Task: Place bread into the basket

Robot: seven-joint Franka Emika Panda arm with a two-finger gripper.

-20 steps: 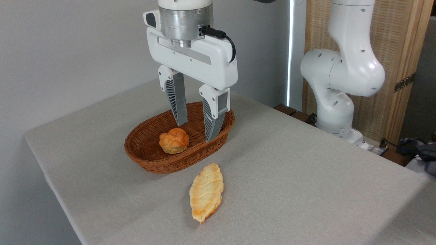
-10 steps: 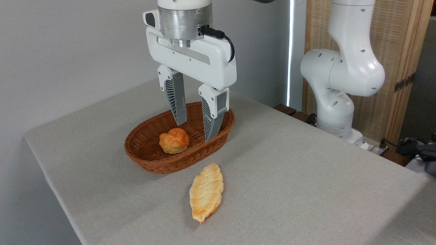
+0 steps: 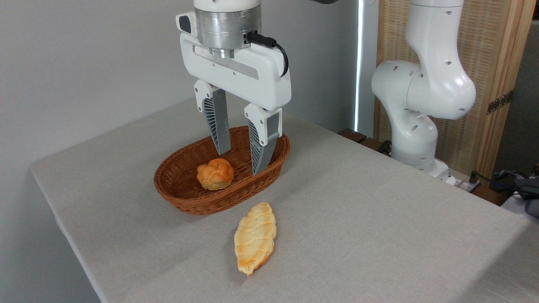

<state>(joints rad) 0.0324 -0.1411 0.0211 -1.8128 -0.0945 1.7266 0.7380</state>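
Note:
The bread (image 3: 255,237), a long pale-golden ridged loaf with pointed ends, lies flat on the grey tablecloth just in front of the basket. The basket (image 3: 185,201) is oval, reddish-brown wicker, and holds a small round orange knotted bun (image 3: 215,174). My gripper (image 3: 241,163) hangs open above the basket's right half, fingers pointing down with nothing between them. Its tips sit to the right of the bun and well behind the bread.
The arm's white base and lower links (image 3: 417,126) stand at the table's back right. A wooden screen (image 3: 488,84) is behind it. The table's left edge (image 3: 63,227) falls away well away from the basket.
My gripper has hardly moved. The bread, bun and basket have not moved.

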